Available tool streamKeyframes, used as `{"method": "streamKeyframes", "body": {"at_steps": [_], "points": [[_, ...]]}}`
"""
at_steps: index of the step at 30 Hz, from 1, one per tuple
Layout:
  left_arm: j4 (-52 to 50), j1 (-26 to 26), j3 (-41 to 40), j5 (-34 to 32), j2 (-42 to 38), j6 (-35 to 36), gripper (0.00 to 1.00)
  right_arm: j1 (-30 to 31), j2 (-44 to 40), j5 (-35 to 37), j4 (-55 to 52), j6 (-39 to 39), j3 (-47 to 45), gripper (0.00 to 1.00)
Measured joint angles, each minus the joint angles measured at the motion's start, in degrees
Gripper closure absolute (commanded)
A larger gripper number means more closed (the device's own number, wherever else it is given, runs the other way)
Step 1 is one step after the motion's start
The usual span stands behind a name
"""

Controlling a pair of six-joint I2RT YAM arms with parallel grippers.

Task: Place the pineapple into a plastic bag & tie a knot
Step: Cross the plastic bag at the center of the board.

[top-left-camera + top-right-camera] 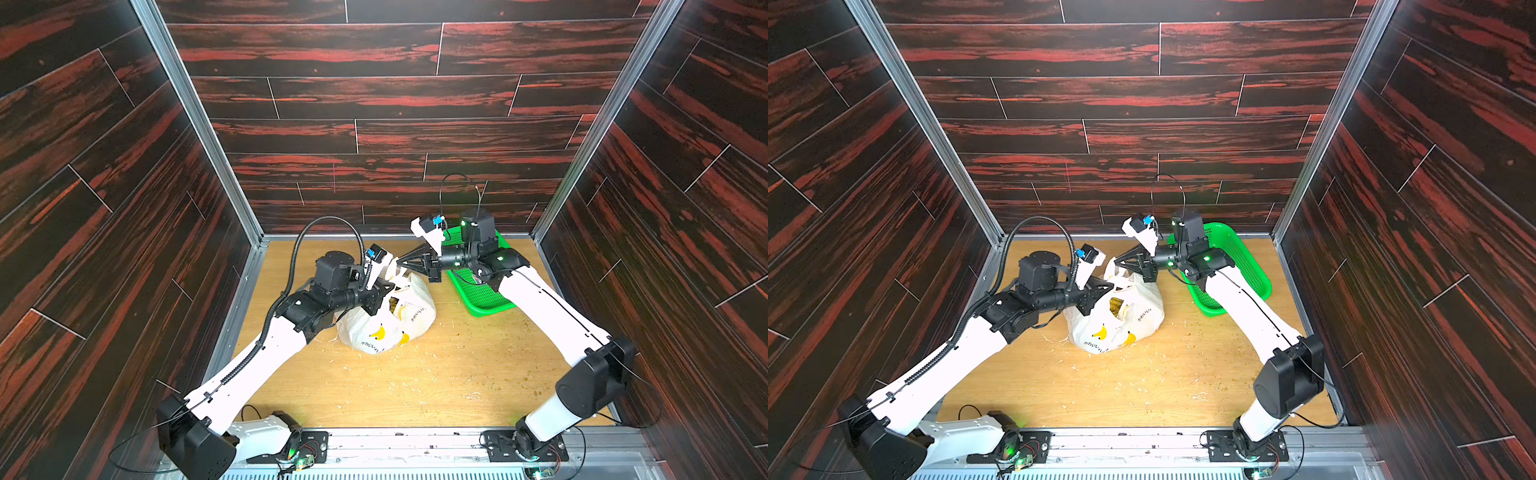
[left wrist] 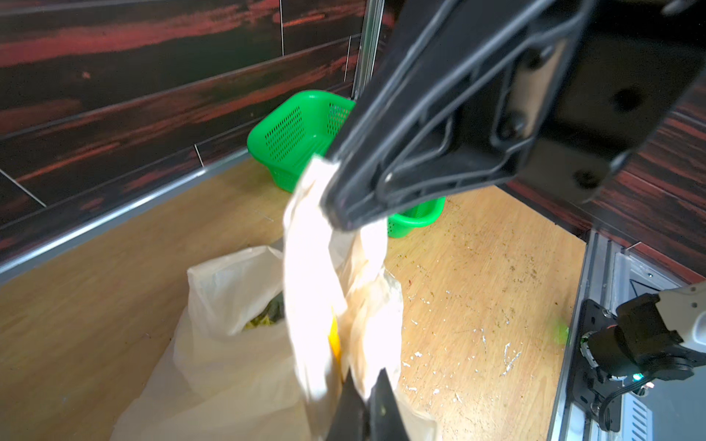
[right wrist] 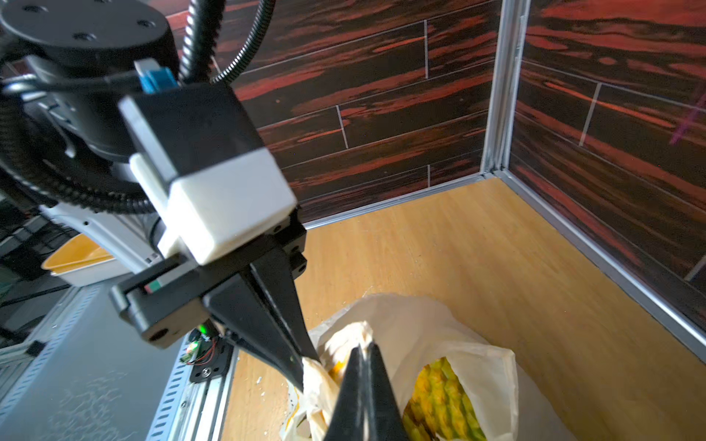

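Two grippers hold the bag (image 1: pixel 386 324). The left gripper (image 1: pixel 390 286) and the right gripper (image 1: pixel 400 261) are both pinched tight on its handles (image 2: pixel 305 305). The pineapple (image 3: pixel 439 401) is already inside, so I think tying is the job now. Next, the handles must cross and one must be pulled through. The bag sits near the counter's (image 1: pixel 415 386) middle, mouth up, with its handles stretched upward.

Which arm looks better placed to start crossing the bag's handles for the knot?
Probably right: the right gripper holds a strap high above the plastic bag; the left gripper pinches a little lower.
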Motion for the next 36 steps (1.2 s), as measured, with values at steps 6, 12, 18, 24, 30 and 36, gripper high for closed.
{"method": "streamKeyframes", "body": {"at_steps": [6, 12, 18, 24, 30, 36], "points": [[1.6, 1.2, 0.0, 0.0, 0.1, -1.0, 1.00, 0.4, -3.3, 3.4, -1.5, 0.0, 0.0, 1.00], [3.0, 1.4, -0.4, 0.7, 0.1, -1.9, 1.00, 1.6, -5.6, 6.6, -2.5, 0.0, -1.3, 1.00], [4.3, 2.7, -1.8, 2.1, 0.1, -2.9, 1.00, 1.8, -8.7, 10.5, -5.3, -0.5, -4.1, 1.00], [4.7, 3.2, -1.8, 3.0, 0.1, -3.2, 1.00, 2.2, -12.5, 13.0, -9.0, -1.1, -6.2, 1.00], [5.9, 3.4, -1.9, 3.4, 1.2, -4.0, 1.00, 4.0, -14.9, 13.7, -12.1, -2.1, -8.0, 1.00], [6.5, 3.7, -1.9, 3.5, 2.3, -5.1, 1.00, 6.1, -15.5, 13.7, -9.8, -2.5, -15.3, 1.00]]}}
